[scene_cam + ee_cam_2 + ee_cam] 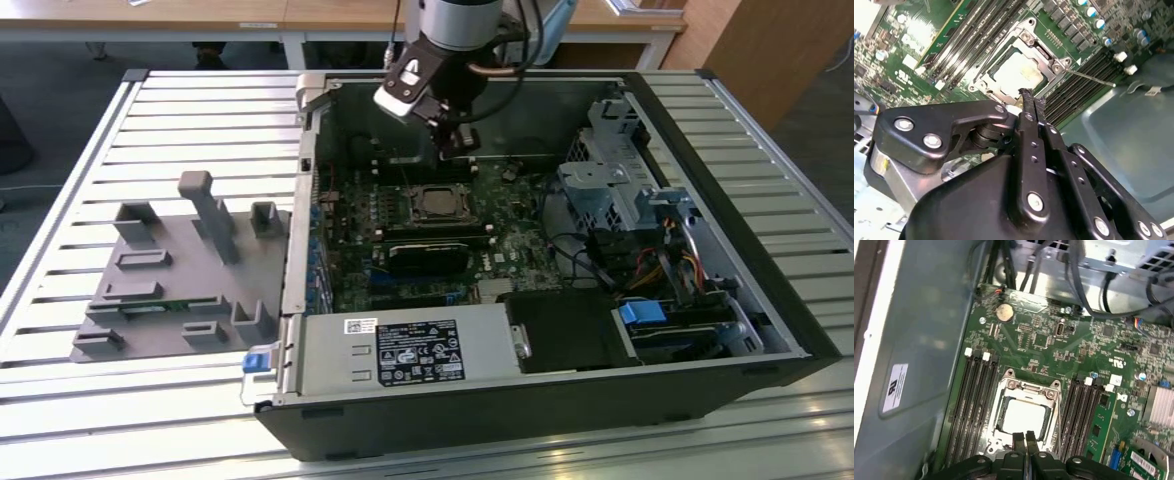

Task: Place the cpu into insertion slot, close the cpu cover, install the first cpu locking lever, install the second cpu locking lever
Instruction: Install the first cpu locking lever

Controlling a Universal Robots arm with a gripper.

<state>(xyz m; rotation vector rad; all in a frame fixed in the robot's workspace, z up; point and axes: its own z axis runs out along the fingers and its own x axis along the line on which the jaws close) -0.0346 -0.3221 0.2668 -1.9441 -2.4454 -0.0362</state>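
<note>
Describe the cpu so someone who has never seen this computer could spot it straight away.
Inside the open black computer case, find the green motherboard. On it, two banks of long dark memory slots flank the silvery cpu cover. The cpu is the pale flat square in that cover's window, the one light-grey face among dark parts.

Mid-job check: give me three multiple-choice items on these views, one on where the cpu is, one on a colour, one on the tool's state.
1. Where is the cpu? A seated in the insertion slot; B held by the tool; C loose on the circuit board.
2. The circuit board's colour? A red; B green; C white.
3. The tool's fingers? A wide open; B shut on the cpu; C nearly shut, not holding the cpu.

Answers: A, its pale face shows inside the slot's metal rim in both wrist views; B, green all around the slot; C, there is only a narrow gap between them.
</note>
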